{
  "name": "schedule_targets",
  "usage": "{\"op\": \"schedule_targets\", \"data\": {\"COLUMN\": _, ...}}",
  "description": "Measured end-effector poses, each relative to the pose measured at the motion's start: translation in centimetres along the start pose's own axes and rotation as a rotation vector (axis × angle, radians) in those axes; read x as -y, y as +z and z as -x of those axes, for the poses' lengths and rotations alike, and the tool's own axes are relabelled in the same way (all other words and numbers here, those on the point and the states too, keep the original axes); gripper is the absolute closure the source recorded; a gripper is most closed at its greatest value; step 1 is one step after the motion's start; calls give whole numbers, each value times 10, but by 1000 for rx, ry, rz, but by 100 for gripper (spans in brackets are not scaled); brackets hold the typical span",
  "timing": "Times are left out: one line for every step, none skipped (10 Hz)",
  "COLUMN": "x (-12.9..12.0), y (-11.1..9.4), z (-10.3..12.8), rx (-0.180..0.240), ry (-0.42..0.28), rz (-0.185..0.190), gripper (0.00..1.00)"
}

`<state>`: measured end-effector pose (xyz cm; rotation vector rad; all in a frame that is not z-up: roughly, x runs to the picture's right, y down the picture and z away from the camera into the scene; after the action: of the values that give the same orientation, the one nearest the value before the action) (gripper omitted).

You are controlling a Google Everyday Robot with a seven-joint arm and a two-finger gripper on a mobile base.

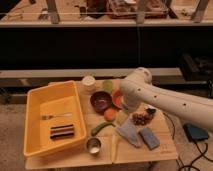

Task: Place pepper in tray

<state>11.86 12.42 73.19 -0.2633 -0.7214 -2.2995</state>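
Note:
The dark green pepper [102,127] lies on the wooden table, just right of the yellow tray [31,120] and below a small round orange item [110,114]. The tray holds a fork [55,116] and a dark flat item [62,131]. My white arm reaches in from the right, bends over the table's middle and points down. The gripper [124,113] at its end hangs just above and to the right of the pepper, apart from it, near the orange bowl [117,98].
A dark brown bowl [101,101], a white cup [88,82], a metal cup [93,145], a pale yellow stick [114,145], a grey pouch [129,133], a blue sponge [149,138] and a dark clustered item [142,119] crowd the table right of the tray.

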Motion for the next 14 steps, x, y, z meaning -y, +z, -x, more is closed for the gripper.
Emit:
{"op": "schedule_targets", "data": {"x": 7, "y": 8, "z": 0, "rx": -14, "ry": -43, "rz": -36, "gripper": 20}}
{"op": "schedule_targets", "data": {"x": 18, "y": 15, "z": -7, "rx": -39, "ry": -95, "rz": -68, "gripper": 20}}
{"op": "schedule_targets", "data": {"x": 33, "y": 20, "z": -17, "rx": -76, "ry": -163, "rz": -100, "gripper": 20}}
{"op": "schedule_targets", "data": {"x": 46, "y": 24, "z": -27, "rx": -112, "ry": -230, "rz": -123, "gripper": 20}}
{"op": "schedule_targets", "data": {"x": 65, "y": 30, "z": -41, "rx": -162, "ry": -337, "rz": -150, "gripper": 20}}
{"op": "schedule_targets", "data": {"x": 76, "y": 34, "z": -50, "rx": -194, "ry": -406, "rz": -166, "gripper": 20}}
{"op": "schedule_targets", "data": {"x": 84, "y": 36, "z": -56, "rx": -214, "ry": -449, "rz": -176, "gripper": 20}}
{"op": "schedule_targets", "data": {"x": 88, "y": 37, "z": -59, "rx": -227, "ry": -477, "rz": -181, "gripper": 20}}
{"op": "schedule_targets", "data": {"x": 89, "y": 37, "z": -59, "rx": -230, "ry": -483, "rz": -182, "gripper": 20}}
{"op": "schedule_targets", "data": {"x": 89, "y": 36, "z": -59, "rx": -232, "ry": -487, "rz": -178, "gripper": 20}}
{"op": "schedule_targets", "data": {"x": 91, "y": 34, "z": -60, "rx": -243, "ry": -504, "rz": -167, "gripper": 20}}
{"op": "schedule_targets", "data": {"x": 95, "y": 33, "z": -63, "rx": -259, "ry": -555, "rz": -153, "gripper": 20}}
{"op": "schedule_targets", "data": {"x": 105, "y": 34, "z": -71, "rx": -285, "ry": -644, "rz": -135, "gripper": 20}}
{"op": "schedule_targets", "data": {"x": 114, "y": 36, "z": -78, "rx": -305, "ry": -723, "rz": -124, "gripper": 20}}
